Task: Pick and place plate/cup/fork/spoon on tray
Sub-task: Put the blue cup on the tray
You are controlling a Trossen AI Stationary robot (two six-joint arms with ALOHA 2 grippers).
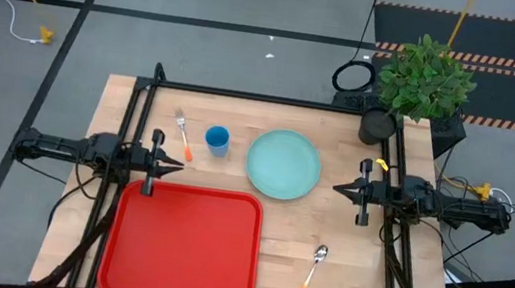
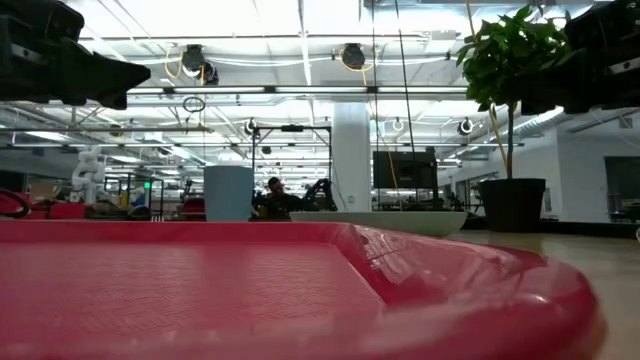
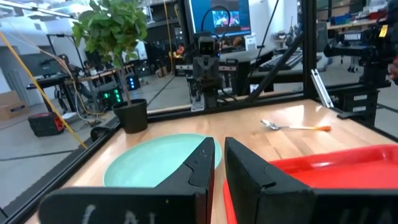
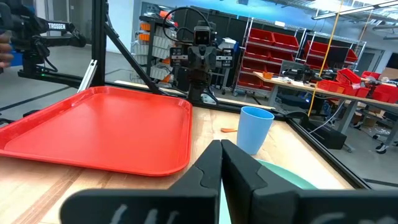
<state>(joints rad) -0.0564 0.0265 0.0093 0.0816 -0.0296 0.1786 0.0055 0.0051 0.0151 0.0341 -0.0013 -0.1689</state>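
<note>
The red tray [image 1: 185,245] lies at the table's near left with nothing on it. The teal plate [image 1: 284,163] lies flat at the far middle, the blue cup [image 1: 218,139] stands left of it, and the fork [image 1: 183,135] lies left of the cup. The spoon [image 1: 312,268] lies right of the tray. My left gripper [image 1: 177,165] hovers shut above the tray's far left corner. My right gripper [image 1: 339,188] hovers shut just right of the plate. Both hold nothing.
A potted plant [image 1: 417,86] stands at the table's far right corner. A black frame [image 1: 274,100] runs along the far edge. Bare wood shows between the tray and the spoon.
</note>
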